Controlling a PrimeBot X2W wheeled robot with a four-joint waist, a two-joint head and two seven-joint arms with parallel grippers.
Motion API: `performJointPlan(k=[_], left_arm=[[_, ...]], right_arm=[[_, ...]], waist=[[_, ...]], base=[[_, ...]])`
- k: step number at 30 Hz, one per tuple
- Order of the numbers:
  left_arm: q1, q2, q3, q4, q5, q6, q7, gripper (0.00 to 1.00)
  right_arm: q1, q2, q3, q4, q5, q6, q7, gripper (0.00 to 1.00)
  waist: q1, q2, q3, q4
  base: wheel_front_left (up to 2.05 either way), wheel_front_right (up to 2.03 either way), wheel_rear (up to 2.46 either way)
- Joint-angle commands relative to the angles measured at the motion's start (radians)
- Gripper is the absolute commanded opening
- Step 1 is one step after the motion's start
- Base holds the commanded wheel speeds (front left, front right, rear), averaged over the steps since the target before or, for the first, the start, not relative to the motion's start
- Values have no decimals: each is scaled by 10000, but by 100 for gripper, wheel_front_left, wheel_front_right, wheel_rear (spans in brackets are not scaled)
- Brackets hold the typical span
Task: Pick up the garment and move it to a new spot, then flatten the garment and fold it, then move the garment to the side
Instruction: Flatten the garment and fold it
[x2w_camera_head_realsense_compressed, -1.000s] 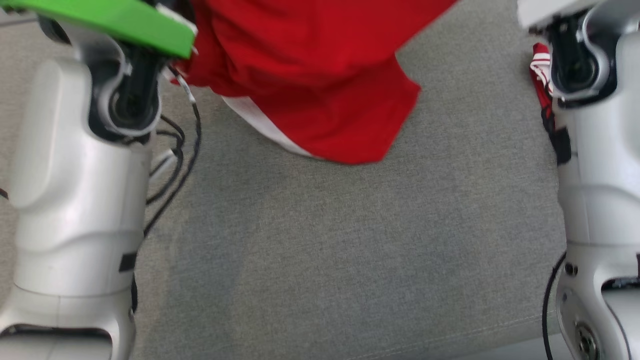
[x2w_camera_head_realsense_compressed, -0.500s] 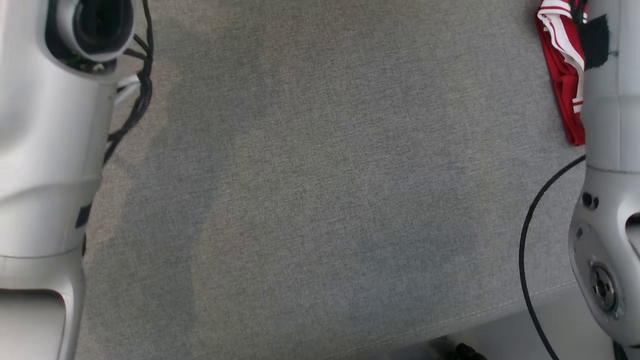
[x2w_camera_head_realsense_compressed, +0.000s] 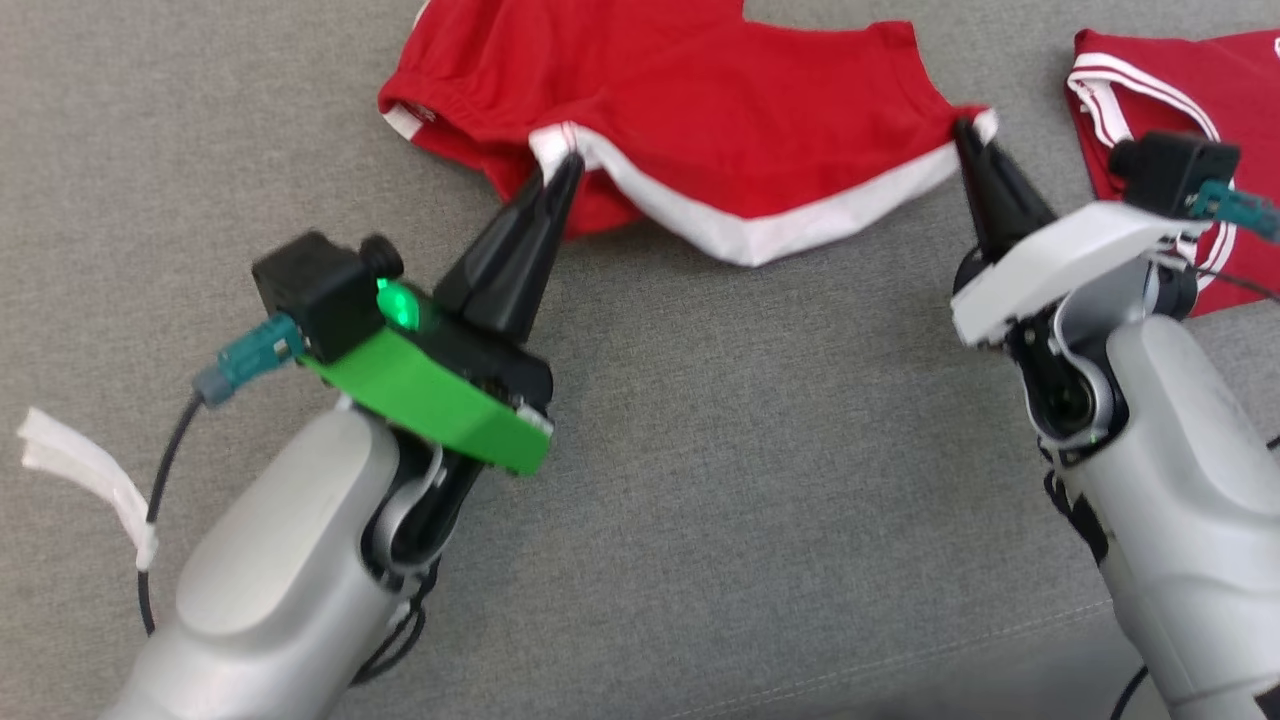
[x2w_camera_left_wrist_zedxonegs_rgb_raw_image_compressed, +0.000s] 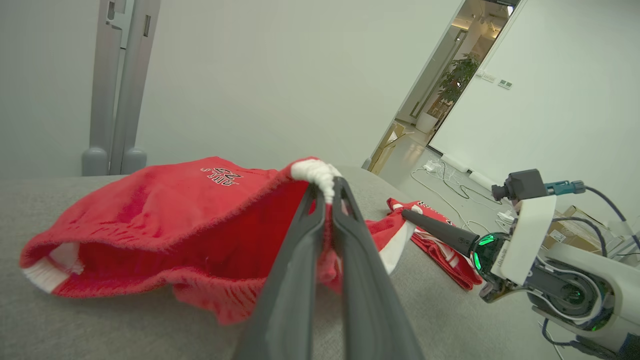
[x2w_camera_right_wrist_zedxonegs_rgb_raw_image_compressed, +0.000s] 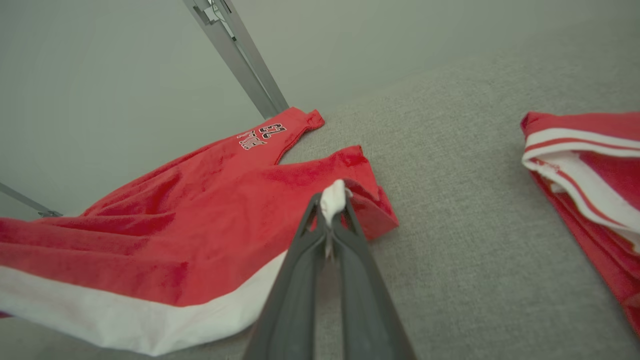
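Soft red cloth on garment (x2w_camera_head_realsense_compressed: 700, 110), matt, with fuzzy nap; white hem band of same cloth. Grey woven cloth on surface (x2w_camera_head_realsense_compressed: 700, 480), matt, coarse weave. Dark plastic fingers (x2w_camera_head_realsense_compressed: 520, 240), smooth, faint sheen. Green plastic mount (x2w_camera_head_realsense_compressed: 430, 400), matt. Silver forearm (x2w_camera_head_realsense_compressed: 270, 590) shell, smooth, half-glossy. Grey posts (x2w_camera_left_wrist_zedxonegs_rgb_raw_image_compressed: 120, 85), metal look, satin.

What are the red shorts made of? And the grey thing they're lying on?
The red shorts: soft knit, maybe fleecy cotton or polyester; matte, fuzzy nap, limp folds. The grey surface: likely woven upholstery fabric; fine flecked weave, stitched seam near its edge.
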Motion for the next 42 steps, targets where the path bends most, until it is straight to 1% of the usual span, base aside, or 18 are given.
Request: performJointPlan(k=[1,2,4,7,11,15,16,17,18,20,23,26,29,33,36,39,42], left_arm=[[527,303,-148,-35,153,-25,-21,0],[902,458,-330,-106,209,-27,-23,0],[1559,591,-420,-254,132,-27,-22,0],[2494,915,-585,-401,194,-26,-22,0],[3530,1275,-1025,-433,287,-26,-22,0],[4232,1756,-1477,-400,36,-27,-23,0],[4443,1951,-1684,-391,-113,-26,-23,0],[4544,2046,-1816,-407,-197,-27,-14,0],[4673,2258,-2083,-495,-370,-26,83,0],[4837,2569,-2392,-690,-697,-26,240,0],[4985,2921,-2721,-1078,-1062,-26,384,0],[4912,2974,-2656,-1429,-1371,-26,252,0],[4644,2655,-2449,-1545,-1682,-28,115,0],[4087,2143,-2296,-1330,-1836,-26,8,0],[3539,1563,-2050,-863,-1789,-26,-22,0],[2928,1129,-1898,-316,-1656,-26,-24,0],[2340,697,-1509,433,-1485,-26,-19,0]], right_arm=[[578,-137,91,-461,103,-2,496,0],[1043,-307,53,-939,129,-2,872,0],[2000,-552,-96,-1853,86,-2,1639,0],[3370,-697,-541,-3181,-196,-2,2838,0],[5284,-331,-1455,-4923,-568,-2,4801,0],[6914,113,-2381,-6434,-1493,-2,6782,0],[7369,238,-2633,-6891,-1883,-2,7450,0],[7589,350,-2729,-7110,-1999,-2,7794,0],[7961,586,-2849,-7587,-2169,-1,8427,0],[8413,841,-3105,-8241,-2326,-2,9236,0],[8790,1176,-3375,-9090,-2449,-2,10036,0],[8570,1309,-3646,-9667,-2640,-2,10170,0],[7883,1083,-3754,-9615,-3067,-2,9717,0],[6606,612,-3455,-8621,-3258,-2,8953,0],[5472,314,-3182,-7466,-3276,-2,8381,0],[4334,146,-2981,-6404,-3269,-2,7770,0],[3157,-108,-2677,-5142,-3436,-2,7069,0]], waist=[[0,0,-675,103],[0,0,-864,103],[0,0,-1200,139],[0,0,-1636,185],[0,0,-2176,223],[0,0,-2529,242],[0,0,-2606,245],[0,0,-2641,245],[0,0,-2700,243],[0,0,-2745,258],[0,0,-2763,316],[0,0,-2718,432],[0,0,-2651,537],[0,0,-2465,706],[0,0,-2234,910],[0,0,-1982,1172],[0,0,-1665,1455]], base=[[0,0,0],[0,0,0],[0,0,0],[0,0,0],[0,0,0],[0,0,0],[0,0,0],[0,0,0],[0,0,0],[0,0,0],[0,0,0],[0,0,0],[0,0,0],[0,0,0],[0,0,0],[0,0,0],[0,0,0]])
